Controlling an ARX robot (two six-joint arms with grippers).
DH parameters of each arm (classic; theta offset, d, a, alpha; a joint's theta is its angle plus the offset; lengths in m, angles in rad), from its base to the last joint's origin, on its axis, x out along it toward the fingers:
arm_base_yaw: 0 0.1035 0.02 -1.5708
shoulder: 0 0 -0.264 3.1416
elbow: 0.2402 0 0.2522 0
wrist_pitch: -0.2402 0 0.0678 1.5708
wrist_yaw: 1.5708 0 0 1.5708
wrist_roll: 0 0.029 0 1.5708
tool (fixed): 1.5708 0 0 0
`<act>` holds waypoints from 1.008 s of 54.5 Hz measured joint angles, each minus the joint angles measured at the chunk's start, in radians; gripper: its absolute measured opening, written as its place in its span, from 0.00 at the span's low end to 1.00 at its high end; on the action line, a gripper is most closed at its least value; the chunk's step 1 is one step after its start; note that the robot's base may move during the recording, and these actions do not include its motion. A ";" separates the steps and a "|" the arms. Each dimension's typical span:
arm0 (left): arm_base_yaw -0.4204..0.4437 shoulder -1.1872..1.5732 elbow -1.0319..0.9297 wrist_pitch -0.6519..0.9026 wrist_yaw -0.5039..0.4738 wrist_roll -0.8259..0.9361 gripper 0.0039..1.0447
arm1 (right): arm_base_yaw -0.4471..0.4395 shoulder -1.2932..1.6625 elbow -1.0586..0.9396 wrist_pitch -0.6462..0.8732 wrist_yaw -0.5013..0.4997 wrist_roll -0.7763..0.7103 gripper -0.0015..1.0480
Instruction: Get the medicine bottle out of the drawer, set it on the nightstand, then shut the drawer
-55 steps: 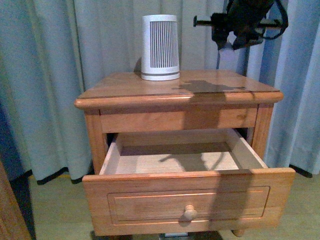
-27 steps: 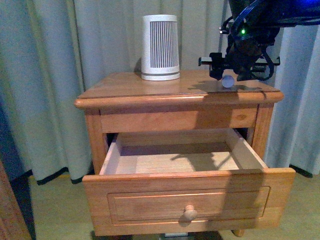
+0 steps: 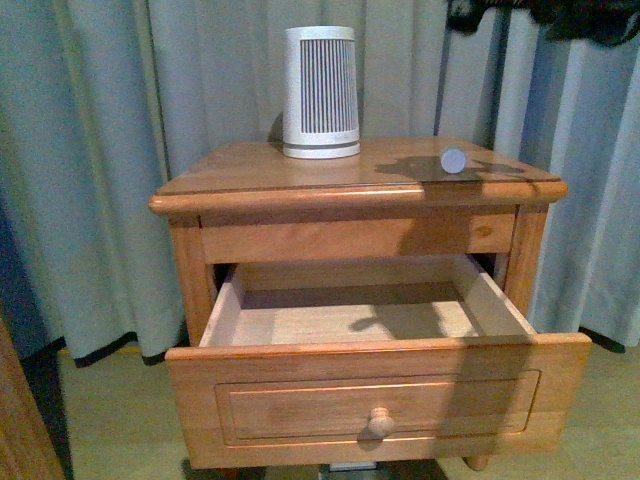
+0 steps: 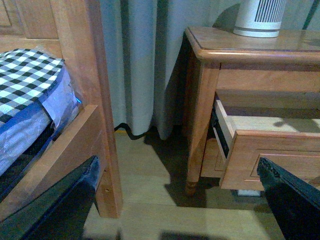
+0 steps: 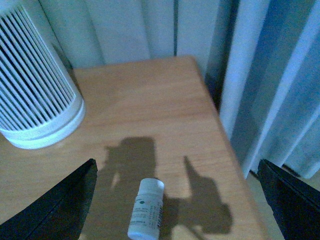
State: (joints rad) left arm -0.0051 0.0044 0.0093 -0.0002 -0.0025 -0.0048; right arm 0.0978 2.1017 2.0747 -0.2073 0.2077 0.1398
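Note:
The medicine bottle (image 3: pixel 454 160) lies on its side on the nightstand (image 3: pixel 300 170), near the top's right side, with its round white end facing me. In the right wrist view the bottle (image 5: pixel 146 208) lies free on the wooden top (image 5: pixel 150 110), below and between the spread fingers of my open, empty right gripper (image 5: pixel 176 200). In the front view only dark parts of the right arm (image 3: pixel 560 12) show at the top right. The upper drawer (image 3: pixel 380 400) is pulled out and looks empty. My left gripper (image 4: pixel 177 200) is open, low over the floor left of the nightstand (image 4: pixel 240 47).
A tall white ribbed device (image 3: pixel 320 92) stands at the back of the nightstand top. Grey curtains (image 3: pixel 120 150) hang behind. A wooden bed frame (image 4: pixel 80 75) with checkered bedding (image 4: pixel 25 75) stands to the left, with a strip of floor between it and the nightstand.
My right gripper came down with the bottle onto the nightstand top, let it go, and rose nearly out of the front view. The bottle stays lying there.

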 joint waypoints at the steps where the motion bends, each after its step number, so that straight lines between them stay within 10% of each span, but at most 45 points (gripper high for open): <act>1: 0.000 0.000 0.000 0.000 0.000 0.000 0.94 | -0.002 -0.021 -0.018 0.002 0.000 0.000 0.93; 17: 0.000 0.000 0.000 0.000 0.000 0.000 0.94 | -0.080 -0.568 -0.713 0.194 0.000 0.057 0.93; 30: 0.000 0.000 0.000 0.000 0.000 0.000 0.94 | 0.020 -0.913 -1.291 0.254 -0.057 0.116 0.93; 55: 0.000 0.000 0.000 0.000 0.000 0.000 0.94 | 0.136 -0.511 -1.601 0.765 0.009 0.172 0.93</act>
State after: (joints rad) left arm -0.0051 0.0044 0.0093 -0.0002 -0.0025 -0.0048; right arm 0.2337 1.5906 0.4740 0.5579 0.2169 0.3115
